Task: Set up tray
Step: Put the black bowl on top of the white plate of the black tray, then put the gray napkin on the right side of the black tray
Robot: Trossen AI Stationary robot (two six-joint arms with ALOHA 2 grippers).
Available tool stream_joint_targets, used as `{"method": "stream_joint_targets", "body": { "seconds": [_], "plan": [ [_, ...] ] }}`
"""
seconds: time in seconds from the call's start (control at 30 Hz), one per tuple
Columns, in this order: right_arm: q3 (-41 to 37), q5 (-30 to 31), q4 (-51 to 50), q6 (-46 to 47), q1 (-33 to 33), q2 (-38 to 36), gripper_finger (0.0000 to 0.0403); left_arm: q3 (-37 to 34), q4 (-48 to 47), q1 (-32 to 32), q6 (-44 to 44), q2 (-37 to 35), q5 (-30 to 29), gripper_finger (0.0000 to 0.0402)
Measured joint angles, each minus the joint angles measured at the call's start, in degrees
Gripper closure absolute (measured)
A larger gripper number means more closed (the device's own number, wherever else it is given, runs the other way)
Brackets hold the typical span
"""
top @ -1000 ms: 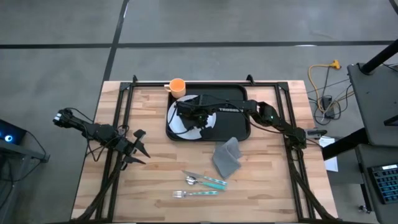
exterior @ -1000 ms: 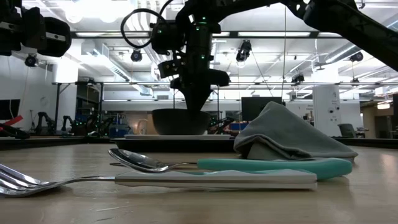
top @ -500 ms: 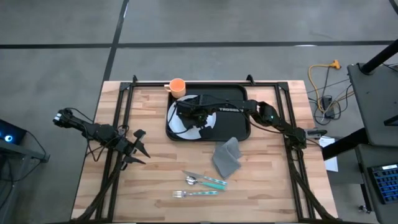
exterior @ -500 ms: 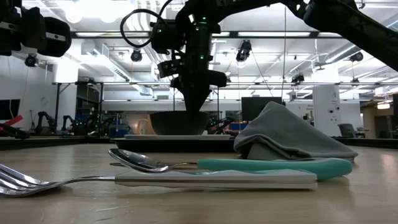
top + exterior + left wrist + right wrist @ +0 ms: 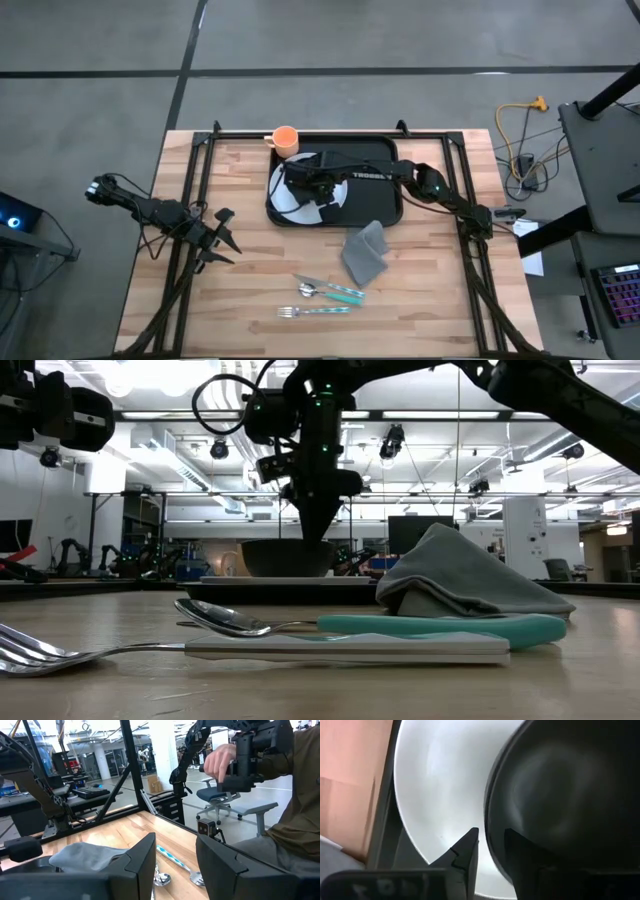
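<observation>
Large flat black rectangular tray with rounded corners, at the far middle of the pale plank-wood table, carrying a round glossy white plate topped by a dark smooth bowl. Right gripper straddling the bowl's thin rim, fingers slightly parted. Left gripper partly open, empty, at left. Crumpled grey cloth nearer, beside the tray's near right corner.
</observation>
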Motion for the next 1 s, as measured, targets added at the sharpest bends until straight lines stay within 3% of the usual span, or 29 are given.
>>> {"method": "stream_joint_targets", "body": {
  "seconds": [0.3, 0.47, 0.53, 0.83, 0.93, 1.0],
  "plan": [
    [0.98, -0.18, 1.69, 3.48, 0.01, -0.24, 0.0325, 0.00, -0.01, -0.01, 0.00, 0.02, 0.00, 0.0279],
    [0.87, -0.35, 1.50, 20.62, 0.12, -0.24, 0.0333, 0.00, -0.01, 0.00, 0.00, 0.01, 0.00, 0.0279],
    [0.86, -0.35, 1.78, 23.34, 0.38, -0.24, 0.0334, 0.00, 0.00, 0.00, 0.00, 0.01, 0.00, 0.0279],
    [0.84, -1.29, 10.64, 16.86, 5.05, -0.54, 0.0335, 0.00, 0.00, 0.00, -0.01, 0.02, 0.02, 0.0279],
    [0.76, -6.45, 10.81, 12.64, 6.71, -0.54, 0.0335, 0.00, -0.01, 0.01, 0.00, 0.02, 0.00, 0.0279],
    [0.33, -14.12, 10.72, 8.29, 7.42, -0.61, 0.0335, 0.00, -0.01, 0.00, -0.01, 0.01, 0.00, 0.0279]
  ]
}}
